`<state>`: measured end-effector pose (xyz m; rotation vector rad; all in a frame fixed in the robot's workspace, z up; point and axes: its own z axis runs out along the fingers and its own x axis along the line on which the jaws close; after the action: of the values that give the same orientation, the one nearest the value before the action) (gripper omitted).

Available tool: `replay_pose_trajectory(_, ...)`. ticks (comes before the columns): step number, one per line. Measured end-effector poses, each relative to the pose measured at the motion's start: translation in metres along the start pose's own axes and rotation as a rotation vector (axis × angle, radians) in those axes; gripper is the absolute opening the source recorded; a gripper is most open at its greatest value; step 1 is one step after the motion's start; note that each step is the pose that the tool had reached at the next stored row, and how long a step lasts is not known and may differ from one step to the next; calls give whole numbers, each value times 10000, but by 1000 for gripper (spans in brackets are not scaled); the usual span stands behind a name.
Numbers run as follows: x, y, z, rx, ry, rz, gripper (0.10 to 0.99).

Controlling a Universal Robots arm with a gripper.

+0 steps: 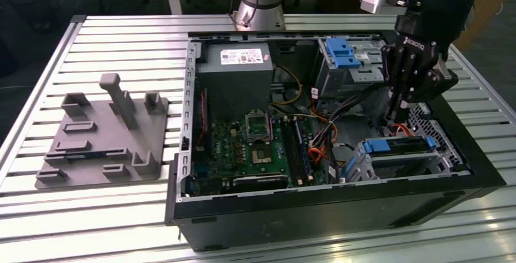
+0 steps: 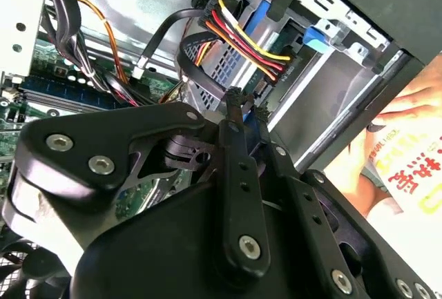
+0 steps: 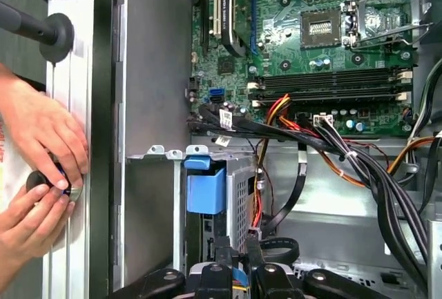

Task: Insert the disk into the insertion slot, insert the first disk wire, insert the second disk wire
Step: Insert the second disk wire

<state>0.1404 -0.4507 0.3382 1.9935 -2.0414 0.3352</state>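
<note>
One open computer case point(image 1: 322, 214) holds everything, and the gripper point(image 1: 397, 115) hangs inside its corner at the exterior view's right. There the insertion slot point(image 1: 375, 165) already holds the disk point(image 1: 399, 146), so I judge the first wire is in hand. The jaws stand narrow beside the yellow-red wire bundle point(image 2: 242, 40); whether they pinch a plug is hidden. The plug will need careful lining-up with the disk.
</note>
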Motion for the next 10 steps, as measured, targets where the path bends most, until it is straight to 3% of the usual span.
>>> replay_pose_trajectory(2, 3, -4, 2, -14, -116, 36, 196)
replay_pose_trajectory(10, 61, -40, 22, -31, -847, 17, 196)
